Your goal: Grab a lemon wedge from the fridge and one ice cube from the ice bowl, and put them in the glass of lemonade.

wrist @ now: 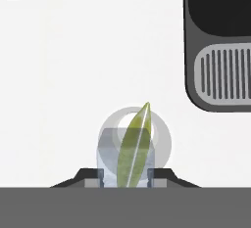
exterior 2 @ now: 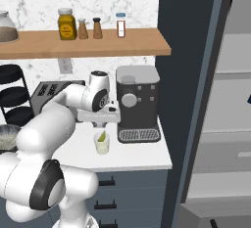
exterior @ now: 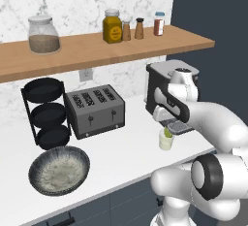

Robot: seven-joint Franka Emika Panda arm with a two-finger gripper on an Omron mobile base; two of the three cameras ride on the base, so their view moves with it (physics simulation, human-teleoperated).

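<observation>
Hovering directly over the glass of lemonade (wrist: 135, 146) beside the coffee machine (exterior 2: 138, 102), the gripper (wrist: 125, 174) has its fingers clamped on the ice cube (wrist: 133, 146), which could catch the rim and tip out onto the counter (exterior: 131, 145) if released off-centre.

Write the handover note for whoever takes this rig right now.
Gripper: shut on the clear ice cube, directly over the small clear glass of lemonade.
Glass: on the white counter, in front of the dark coffee machine.
Wide grey metal ice bowl: near the counter's front edge, before the silver toaster.
Tall grey fridge: right of the counter, door open.
Done: wedge fetched.
Left: release ice cube into glass.
</observation>
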